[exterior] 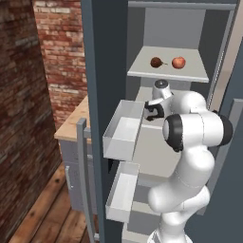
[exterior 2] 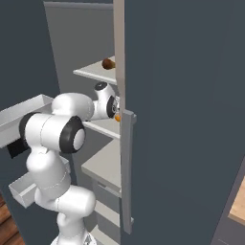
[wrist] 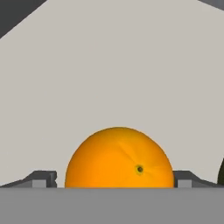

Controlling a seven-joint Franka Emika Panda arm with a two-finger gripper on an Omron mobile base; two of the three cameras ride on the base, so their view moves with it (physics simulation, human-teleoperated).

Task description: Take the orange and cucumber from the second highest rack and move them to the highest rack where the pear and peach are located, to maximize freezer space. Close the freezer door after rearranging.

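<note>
The orange (wrist: 119, 158) lies on the pale second highest rack (wrist: 113, 78), right in front of the hand camera. My gripper (wrist: 116, 183) is open, one fingertip on each side of the fruit and a small gap at the left one only. A sliver of the orange (exterior 2: 117, 117) shows past my hand. A dark sliver (wrist: 221, 173) at the right edge may be the cucumber; I cannot tell. On the highest rack (exterior: 190, 74) rest the brown pear (exterior: 156, 62) and the red peach (exterior: 178, 62). The freezer door (exterior: 95, 95) stands swung open to the left.
Two white door bins (exterior: 124, 130) (exterior: 122, 191) jut from the open door close to my arm's left. A closed dark door with a grey handle (exterior 2: 127, 167) bounds the right side. A wooden counter (exterior: 76, 118) and a brick wall (exterior: 57, 47) lie beyond the door.
</note>
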